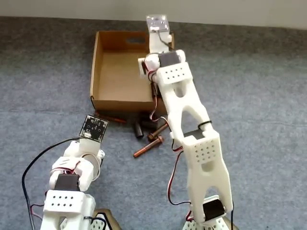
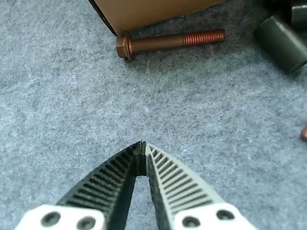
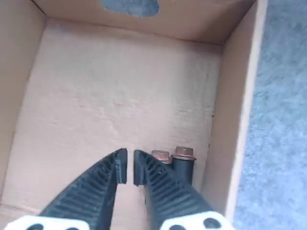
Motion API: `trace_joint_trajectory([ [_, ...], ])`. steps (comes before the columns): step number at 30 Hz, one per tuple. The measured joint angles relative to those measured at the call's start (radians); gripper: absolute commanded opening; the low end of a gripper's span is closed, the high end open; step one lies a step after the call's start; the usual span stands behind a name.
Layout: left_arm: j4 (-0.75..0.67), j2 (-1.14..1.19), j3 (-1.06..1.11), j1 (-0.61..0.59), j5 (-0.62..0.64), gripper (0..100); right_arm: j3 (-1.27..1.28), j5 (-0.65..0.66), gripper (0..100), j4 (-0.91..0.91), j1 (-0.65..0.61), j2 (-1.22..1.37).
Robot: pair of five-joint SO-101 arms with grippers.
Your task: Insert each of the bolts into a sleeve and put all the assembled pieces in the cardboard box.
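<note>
Left tool (image 2: 143,149), ribbed fingers pressed together, hangs over the fuzzy grey tabletop (image 2: 57,96); a coppery threaded bolt (image 2: 168,42) lies just beside the cardboard box (image 2: 153,9) wall, with a dark cylindrical sleeve (image 2: 283,40) nearby. Right tool (image 3: 129,165), fingers a slit apart and empty, sits inside the box, beside two sleeved bolts (image 3: 182,165) close to the side wall

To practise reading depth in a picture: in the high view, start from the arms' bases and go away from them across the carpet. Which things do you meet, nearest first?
In order: loose bolt → dark sleeve → bolt along the box front → cardboard box.
</note>
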Motion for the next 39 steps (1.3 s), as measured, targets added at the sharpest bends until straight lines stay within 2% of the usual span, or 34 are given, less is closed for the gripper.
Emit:
trace_joint_trajectory([
  [13, 0.000, 0.000, 0.000, 0.000, 0.000, 1, -0.491, 0.000, 0.6, 0.446, 0.000, 0.005],
  [18, 0.000, 0.000, 0.000, 0.000, 0.000, 1, -0.632, 0.000, 0.6, 0.483, 0.000, 0.060],
  [23, 0.000, 0.000, 0.000, 0.000, 0.000, 1, -0.644, 0.000, 0.6, 0.485, 0.000, 0.130],
  [32, 0.000, 0.000, 0.000, 0.000, 0.000, 1, -0.640, 0.000, 0.5, 0.485, -0.040, 0.103],
  [35, 0.000, 0.000, 0.000, 0.000, 0.000, 1, -0.571, -0.031, 0.5, 0.485, -0.041, 0.012],
  [39, 0.000, 0.000, 0.000, 0.000, 0.000, 1, -0.356, -0.084, 0.5, 0.485, -0.041, -0.141],
])
